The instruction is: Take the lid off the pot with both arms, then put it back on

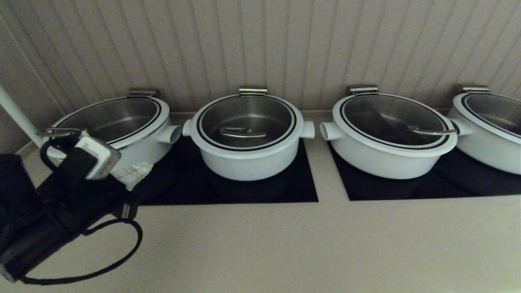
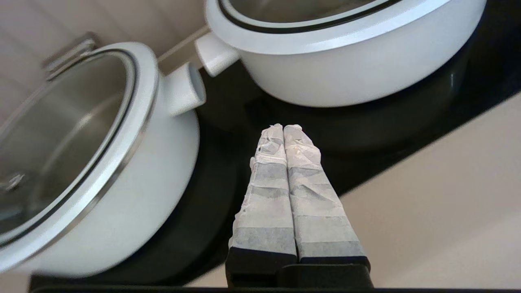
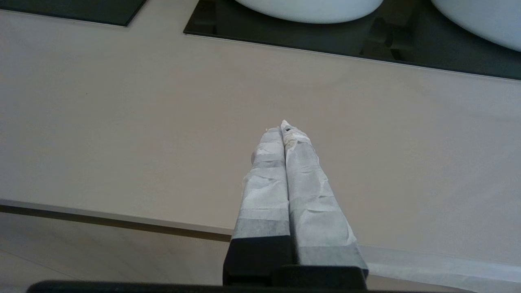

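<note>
The pot [image 1: 248,160], deep and white with two side stubs, stands second from the left on a black hob. The lid [image 1: 260,112] sits on it, its curved steel handle [image 1: 243,132] at the centre. My left gripper [image 1: 132,173] is shut and empty, low at the left, in front of the gap between the leftmost pot and the task pot. In the left wrist view its fingertips [image 2: 283,128] point at that gap, with the pot [image 2: 358,61] ahead. My right gripper [image 3: 283,126] is shut and empty over the beige counter, outside the head view.
A wider pot [image 1: 134,142] stands left of the task pot. Two more wide pots [image 1: 390,150] [image 1: 488,138] stand on a second black hob [image 1: 447,183] to the right. A ribbed wall runs behind. A white pole [image 1: 16,118] leans at far left.
</note>
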